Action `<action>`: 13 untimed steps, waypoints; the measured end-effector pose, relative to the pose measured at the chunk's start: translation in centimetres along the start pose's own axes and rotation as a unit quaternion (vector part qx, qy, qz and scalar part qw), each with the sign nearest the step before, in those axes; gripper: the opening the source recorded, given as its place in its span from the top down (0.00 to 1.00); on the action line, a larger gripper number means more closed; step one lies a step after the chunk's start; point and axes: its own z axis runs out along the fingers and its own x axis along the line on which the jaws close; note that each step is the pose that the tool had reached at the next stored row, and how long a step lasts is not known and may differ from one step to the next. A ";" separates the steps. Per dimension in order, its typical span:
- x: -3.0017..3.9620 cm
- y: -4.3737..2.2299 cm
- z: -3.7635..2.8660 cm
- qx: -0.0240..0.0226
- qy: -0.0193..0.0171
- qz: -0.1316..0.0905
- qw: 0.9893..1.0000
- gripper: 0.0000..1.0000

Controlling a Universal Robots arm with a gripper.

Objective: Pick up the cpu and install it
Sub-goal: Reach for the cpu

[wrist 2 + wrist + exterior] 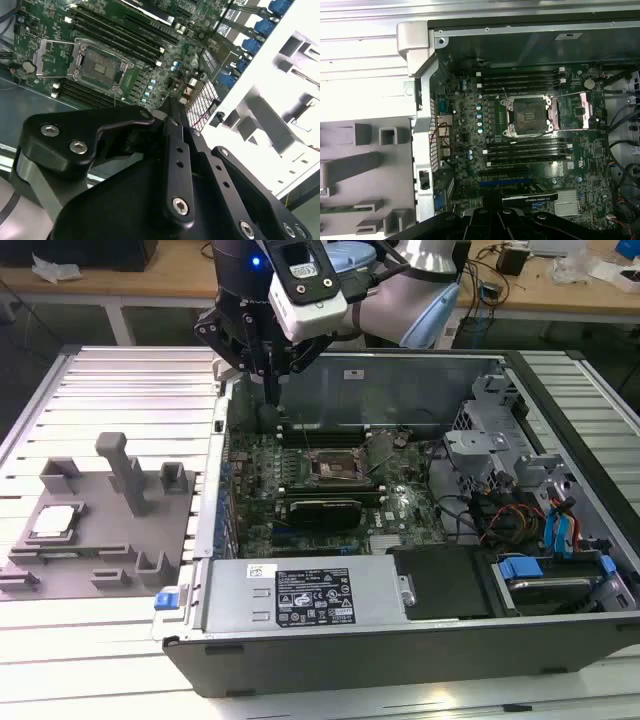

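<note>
We see the open computer case (420,650) filling the centre and right of the exterior view, with the grey tray (100,540) beside it at the exterior view's left. Inside the case lies the green motherboard (260,490). The gripper (272,392) hangs above the board's far edge, upper centre of the frame, fingers pressed together on nothing. The dark socket (529,116) sits mid-board, its cover plate swung open. The cpu (55,523) rests in the tray's lower-left pocket, well apart from the gripper.
</note>
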 end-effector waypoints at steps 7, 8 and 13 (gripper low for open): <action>0.02 0.00 0.00 0.000 0.000 0.000 1.000 0.89; 0.05 0.00 0.00 0.000 0.000 0.000 1.000 0.89; 0.45 -0.03 -0.01 0.000 0.000 0.000 1.000 0.89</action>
